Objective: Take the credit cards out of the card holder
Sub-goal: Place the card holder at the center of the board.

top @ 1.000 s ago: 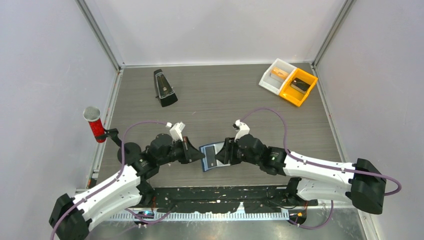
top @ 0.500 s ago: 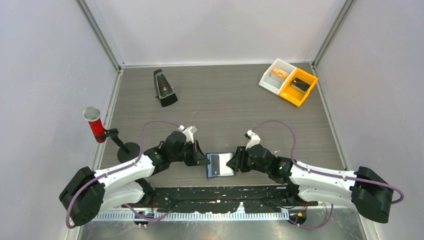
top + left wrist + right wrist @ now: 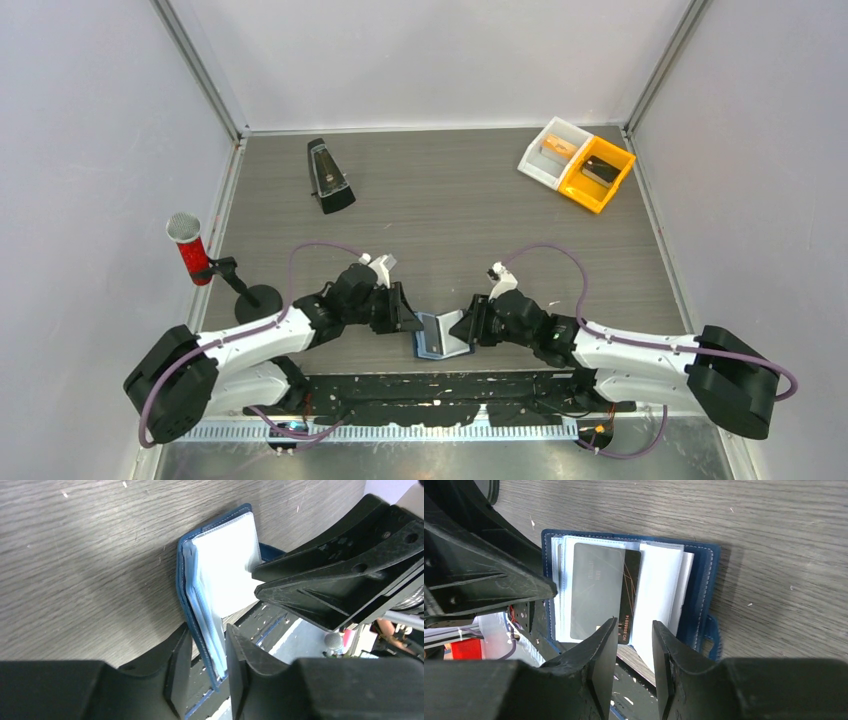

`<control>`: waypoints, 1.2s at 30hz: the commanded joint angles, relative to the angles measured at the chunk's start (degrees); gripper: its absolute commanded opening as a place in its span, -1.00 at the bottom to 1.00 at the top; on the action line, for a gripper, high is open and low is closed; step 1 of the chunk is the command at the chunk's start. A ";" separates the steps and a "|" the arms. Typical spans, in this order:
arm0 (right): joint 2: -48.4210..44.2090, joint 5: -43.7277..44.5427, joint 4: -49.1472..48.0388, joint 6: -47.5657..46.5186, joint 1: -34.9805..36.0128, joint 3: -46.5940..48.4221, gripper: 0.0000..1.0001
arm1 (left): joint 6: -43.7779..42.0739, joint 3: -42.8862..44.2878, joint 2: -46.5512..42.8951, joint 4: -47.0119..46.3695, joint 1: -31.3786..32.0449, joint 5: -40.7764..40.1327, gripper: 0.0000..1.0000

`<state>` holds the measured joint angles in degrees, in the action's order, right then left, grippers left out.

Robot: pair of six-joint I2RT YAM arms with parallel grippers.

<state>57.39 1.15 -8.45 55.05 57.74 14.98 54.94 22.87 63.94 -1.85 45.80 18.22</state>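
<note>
Counter (image 3: 450, 200): grey wood-grain surface, walled on three sides. At its far right corner stand a white bin (image 3: 552, 152) and an orange bin (image 3: 598, 174), touching. A black metronome (image 3: 328, 177) sits far left, well apart from both.

Card holder (image 3: 440, 335): at the near edge, between the two arms, lying open with its left half raised.

Left gripper (image 3: 408, 318): fingers (image 3: 182, 670) stand narrowly apart on either side of the raised half's near edge. Whether they press it cannot be told.

Right gripper (image 3: 468, 322): fingers (image 3: 604, 650) parted over the holder's near edge, clamping nothing visible.

Dark credit card (image 3: 599, 590): lies in the open holder, partly under a clear sleeve, beside white inserts (image 3: 659, 595).
</note>
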 commanded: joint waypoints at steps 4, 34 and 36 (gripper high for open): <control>2.78 0.10 -4.53 2.43 -0.08 -0.70 -0.24 | -2.87 5.01 -6.44 10.41 0.34 -5.91 -0.16; 6.18 -4.81 -15.02 1.85 -0.08 -3.50 -0.35 | -2.03 6.40 2.40 13.03 5.61 -8.64 -0.78; 6.74 -5.18 -15.29 1.27 -0.08 -3.01 -0.35 | -2.03 5.66 3.03 12.14 5.61 -8.88 -0.82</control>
<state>63.07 -3.14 -19.77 57.34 57.71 11.73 53.34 29.78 66.06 13.82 51.03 10.85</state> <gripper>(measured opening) 0.322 0.108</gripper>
